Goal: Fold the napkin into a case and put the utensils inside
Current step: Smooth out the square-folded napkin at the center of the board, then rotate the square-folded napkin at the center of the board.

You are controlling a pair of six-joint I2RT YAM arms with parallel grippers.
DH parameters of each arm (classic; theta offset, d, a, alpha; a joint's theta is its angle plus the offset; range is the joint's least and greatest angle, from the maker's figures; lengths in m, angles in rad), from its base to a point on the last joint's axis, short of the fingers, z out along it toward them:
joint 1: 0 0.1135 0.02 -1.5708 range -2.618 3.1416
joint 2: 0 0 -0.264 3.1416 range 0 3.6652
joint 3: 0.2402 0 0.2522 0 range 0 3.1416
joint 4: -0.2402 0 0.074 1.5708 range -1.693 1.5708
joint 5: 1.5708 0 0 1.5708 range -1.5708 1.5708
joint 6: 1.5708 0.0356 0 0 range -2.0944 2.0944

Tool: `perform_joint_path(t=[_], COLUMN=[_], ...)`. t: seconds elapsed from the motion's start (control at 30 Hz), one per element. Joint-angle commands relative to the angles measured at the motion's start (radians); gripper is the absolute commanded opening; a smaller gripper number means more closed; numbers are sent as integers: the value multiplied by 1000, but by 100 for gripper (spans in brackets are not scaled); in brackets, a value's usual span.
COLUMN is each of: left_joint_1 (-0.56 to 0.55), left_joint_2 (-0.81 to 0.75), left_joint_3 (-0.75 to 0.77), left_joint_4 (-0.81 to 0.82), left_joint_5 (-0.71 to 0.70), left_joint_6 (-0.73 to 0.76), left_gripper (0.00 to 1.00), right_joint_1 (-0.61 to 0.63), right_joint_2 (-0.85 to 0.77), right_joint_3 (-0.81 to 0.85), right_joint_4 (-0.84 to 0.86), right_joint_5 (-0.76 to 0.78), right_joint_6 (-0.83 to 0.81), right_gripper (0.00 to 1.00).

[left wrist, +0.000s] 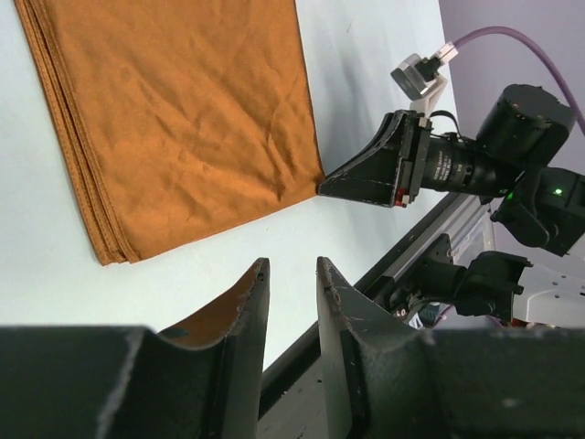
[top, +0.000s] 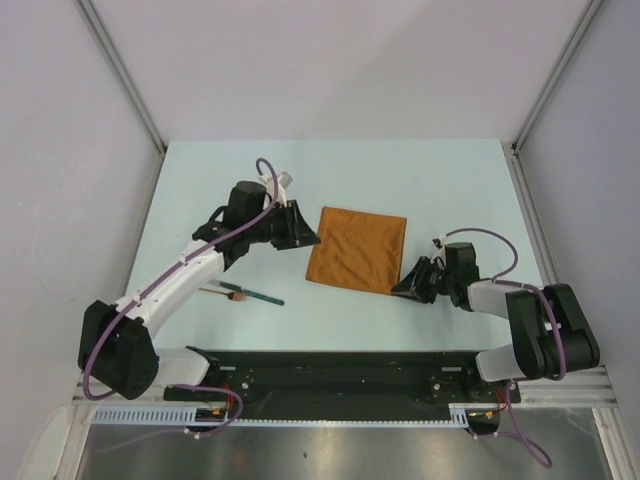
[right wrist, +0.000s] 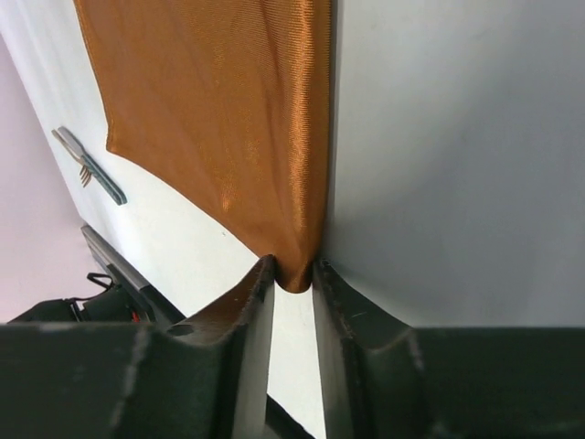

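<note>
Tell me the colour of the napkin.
The napkin is plain rust-orange; the left wrist view shows it best.

Table (top: 420, 170), far half: bare, passable. Centre: napkin (top: 355, 248), flat, layered. Napkin's left edge: blocked by left gripper (top: 312, 240), just beside. Near-right corner: taken by right gripper (top: 400, 287). Near-left: utensils (top: 245, 293) beside left arm (top: 180, 275); open lane toward napkin.

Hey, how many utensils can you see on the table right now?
2. A teal-handled utensil and a pale wooden utensil lie close together, left of the napkin. Others may be hidden.
</note>
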Motion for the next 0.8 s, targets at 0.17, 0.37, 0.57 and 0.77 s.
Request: perform_joint_path(t=[0.17,0.37,0.57,0.77], left_joint_1=[5,3,5,9], left_joint_2=[-23,91,391,653], left_joint_3=[102,148,320,552], left_joint_4=[-29,33,58,-75], left_joint_5=[-15,-24,-27,-119], left_joint_6=[56,59,73,145], left_gripper=[32,35,53,62], right_joint_1=[-30,-163,-245,-254], right_joint_2=[44,76,352,666], right_joint_3=[-15,194,559,992], right_joint_4=[35,-280,-396,-508], right_joint_5=[17,70,107,11], right_joint_6=[26,-154,-423,-589], right_gripper=[1,0,0,0])
